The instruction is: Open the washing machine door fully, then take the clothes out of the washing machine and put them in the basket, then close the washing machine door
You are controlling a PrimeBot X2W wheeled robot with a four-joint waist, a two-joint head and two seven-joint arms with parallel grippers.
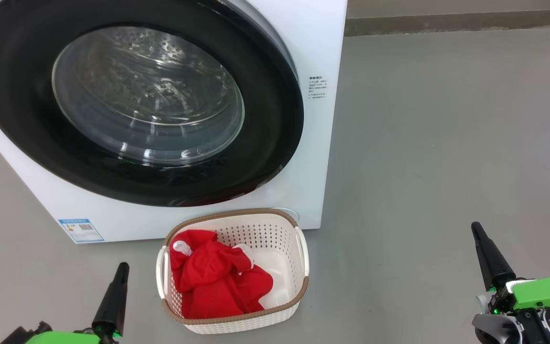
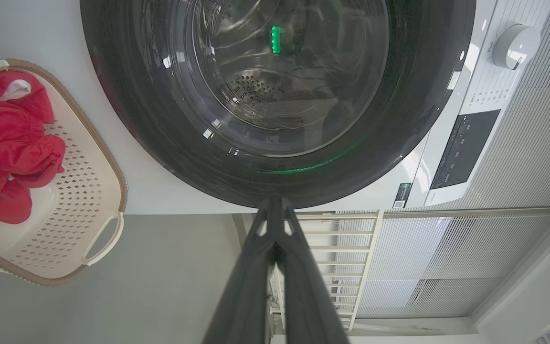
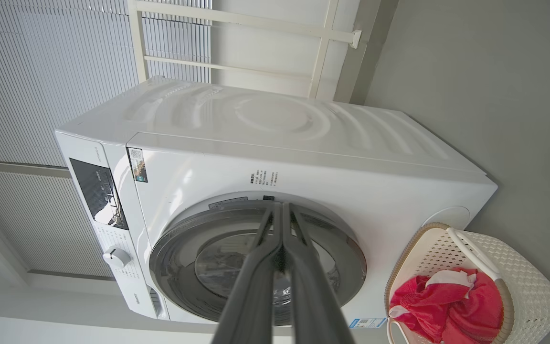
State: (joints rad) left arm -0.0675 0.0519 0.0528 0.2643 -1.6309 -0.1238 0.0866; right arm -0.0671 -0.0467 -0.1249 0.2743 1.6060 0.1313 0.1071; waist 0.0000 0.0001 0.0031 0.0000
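With the large round glossy black-rimmed door (image 1: 136,105) lying flush against the big white front-loading washing machine (image 1: 322,48), and bare perforated steel visible through its bulging glass window, the task appears to be at its end. The bright red soft fabric clothes (image 1: 217,279), with a little white cloth among them, lie heaped in the left half of the small cream-white perforated plastic basket (image 1: 260,234), below its brown woven-look rim.

The basket stands on the grey floor (image 1: 447,143) just before the machine's lower front, beneath the door's lower edge. This placement probably keeps the carry from drum to basket short. Whether its far rim touches the white panel cannot be told.

The left gripper (image 1: 122,268) sits low, near the basket's left handle but apart from it. The right gripper (image 1: 475,228) sits well apart on the other side. Each has its two long dark fingers pressed together on nothing, as both wrist views confirm. Both point toward the machine without contact.

Open floor extends widely on the robot's right, past the machine's corner. On the left, the machine's front and the basket leave a narrower lane.
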